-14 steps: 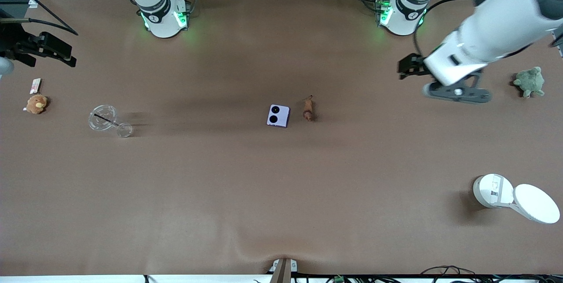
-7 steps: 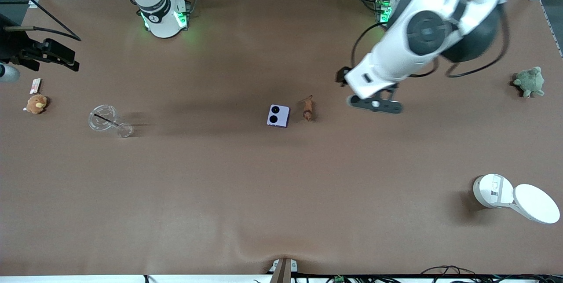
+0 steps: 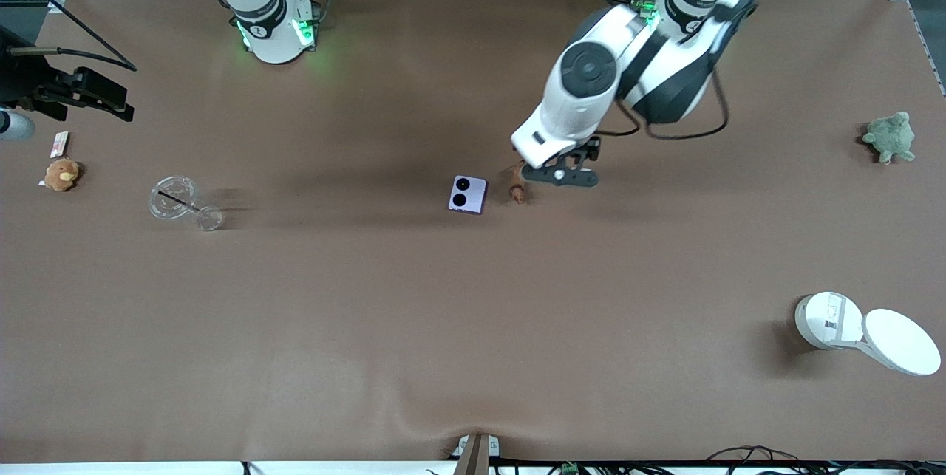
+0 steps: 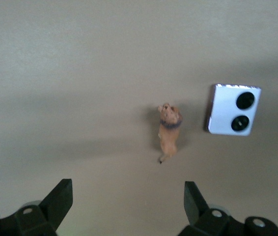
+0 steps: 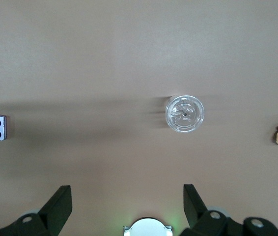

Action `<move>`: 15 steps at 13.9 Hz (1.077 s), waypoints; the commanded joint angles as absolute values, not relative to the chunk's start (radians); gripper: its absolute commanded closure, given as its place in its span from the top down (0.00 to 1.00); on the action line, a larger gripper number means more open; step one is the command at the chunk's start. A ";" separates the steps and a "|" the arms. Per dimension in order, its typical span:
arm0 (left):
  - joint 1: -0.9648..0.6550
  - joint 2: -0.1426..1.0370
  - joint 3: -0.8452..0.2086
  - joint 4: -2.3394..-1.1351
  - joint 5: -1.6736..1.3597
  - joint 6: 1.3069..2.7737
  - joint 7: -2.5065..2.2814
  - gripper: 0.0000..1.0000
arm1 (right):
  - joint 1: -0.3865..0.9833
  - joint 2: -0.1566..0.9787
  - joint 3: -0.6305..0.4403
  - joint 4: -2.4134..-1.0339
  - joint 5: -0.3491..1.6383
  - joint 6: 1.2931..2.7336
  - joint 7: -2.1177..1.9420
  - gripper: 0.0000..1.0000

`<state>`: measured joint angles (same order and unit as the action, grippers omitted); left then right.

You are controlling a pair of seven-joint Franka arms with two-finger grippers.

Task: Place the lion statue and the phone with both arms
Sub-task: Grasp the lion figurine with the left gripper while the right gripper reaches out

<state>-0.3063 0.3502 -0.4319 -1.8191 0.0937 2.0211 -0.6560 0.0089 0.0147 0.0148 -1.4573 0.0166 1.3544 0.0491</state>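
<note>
Mid-frame on the brown desk (image 3: 473,327), the lavender-white flip phone (image 3: 468,195) lies beside the small reddish-brown lion statue (image 3: 516,189). Left gripper (image 3: 533,172) hovers above it, jaws spread; a skewed descent could topple it. Right gripper (image 5: 124,209) waits upper-left, jaws spread.

The left gripper (image 4: 125,199) — jaws wide — is now brought from the table's end to above the lion statue (image 3: 516,187).
</note>
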 commanded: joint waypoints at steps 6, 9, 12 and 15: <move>-0.423 0.583 -0.420 -1.749 0.300 2.137 -0.853 1.00 | -0.014 0.089 0.028 -1.439 0.008 1.339 0.037 1.00; -0.426 0.638 -0.420 -1.727 0.316 2.152 -0.857 1.00 | -0.014 0.114 0.026 -1.442 0.008 1.338 0.037 1.00; -0.426 0.658 -0.420 -1.733 0.327 2.157 -0.857 1.00 | -0.012 0.123 0.028 -1.443 0.017 1.338 0.040 1.00; -0.425 0.672 -0.422 -1.735 0.318 2.157 -0.861 1.00 | 0.020 0.153 0.032 -1.437 0.023 1.350 0.049 1.00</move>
